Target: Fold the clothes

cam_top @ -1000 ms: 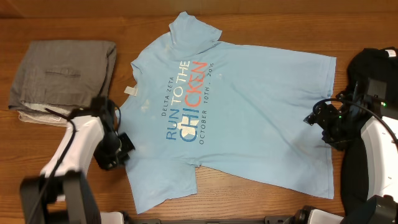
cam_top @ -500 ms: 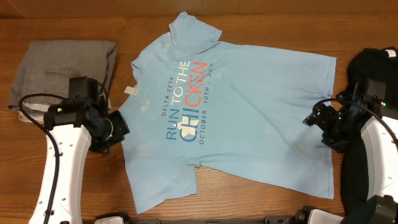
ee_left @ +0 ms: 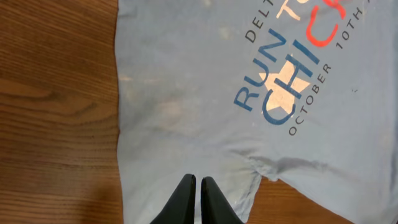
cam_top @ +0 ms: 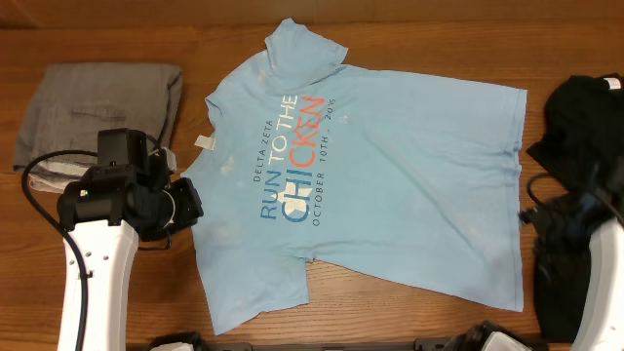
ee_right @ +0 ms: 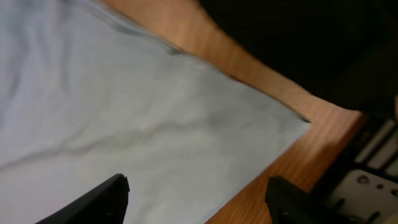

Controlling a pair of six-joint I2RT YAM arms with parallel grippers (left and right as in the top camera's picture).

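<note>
The light blue T-shirt (cam_top: pixel 390 166) lies spread flat, print side up, with its white neck label (cam_top: pixel 204 143) at the left. My left gripper (cam_top: pixel 187 205) is shut and empty at the shirt's left edge. In the left wrist view its fingertips (ee_left: pixel 196 185) hover over the shirt (ee_left: pixel 186 93) near a sleeve seam. My right gripper (cam_top: pixel 542 216) is by the shirt's right hem. In the right wrist view its jaws (ee_right: pixel 196 190) are wide open and empty over the hem corner (ee_right: pixel 155 124).
A folded grey garment (cam_top: pixel 97 112) lies at the back left. A black garment (cam_top: pixel 585 107) lies at the right edge and shows in the right wrist view (ee_right: pixel 311 43). Bare wooden table (cam_top: pixel 409 307) runs along the front.
My left gripper moved up from the front to the shirt's left edge. My right arm drew back to the right and toward the front, closer to the hem.
</note>
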